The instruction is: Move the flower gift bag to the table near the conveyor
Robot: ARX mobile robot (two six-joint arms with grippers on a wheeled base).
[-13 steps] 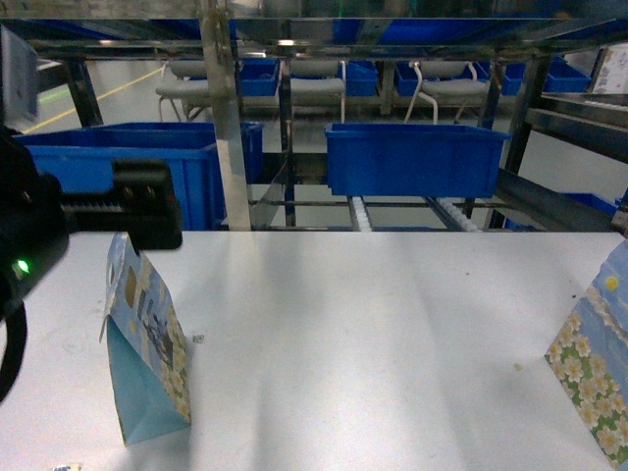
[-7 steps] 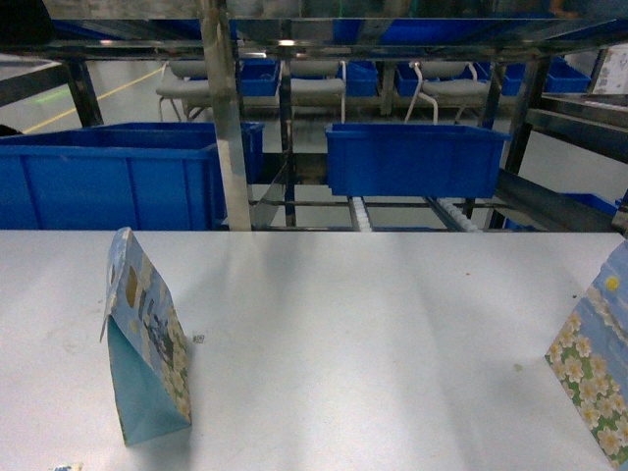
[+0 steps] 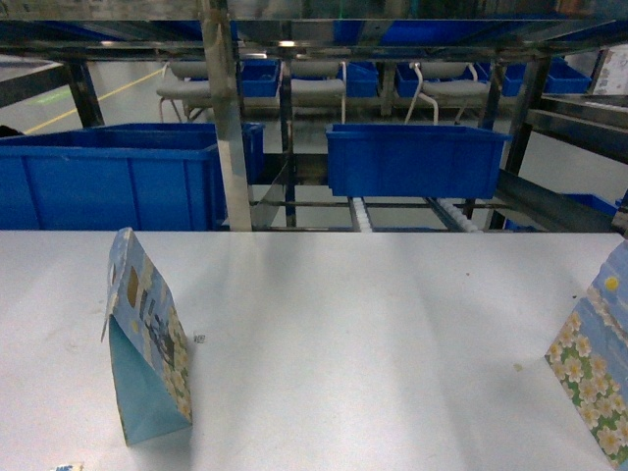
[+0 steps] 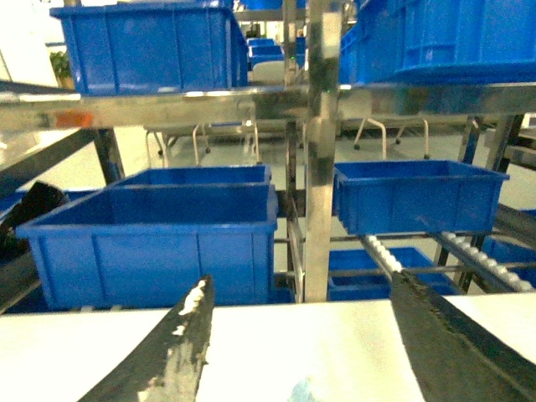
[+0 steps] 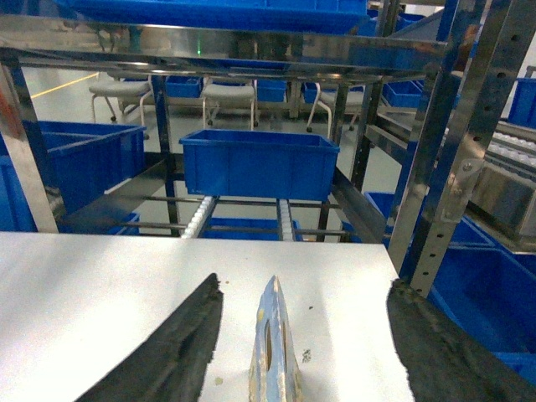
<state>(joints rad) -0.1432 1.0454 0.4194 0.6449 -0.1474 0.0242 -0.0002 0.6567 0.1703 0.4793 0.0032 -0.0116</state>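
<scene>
Left gripper (image 4: 297,352) open, dark scuffed fingers (image 4: 180,343) spread wide above the white table (image 4: 251,343). A sliver of pale blue bag top (image 4: 300,392) between them. Beyond: steel conveyor (image 4: 322,167), roller lanes (image 4: 394,255), blue bins (image 4: 159,243).

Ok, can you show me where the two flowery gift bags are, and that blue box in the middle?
left flower gift bag (image 3: 147,343), head view, on its printed side panel
right flower gift bag (image 3: 599,368), head view, on its daisy-patterned front
middle blue bin (image 3: 412,162), head view, on its front wall
</scene>
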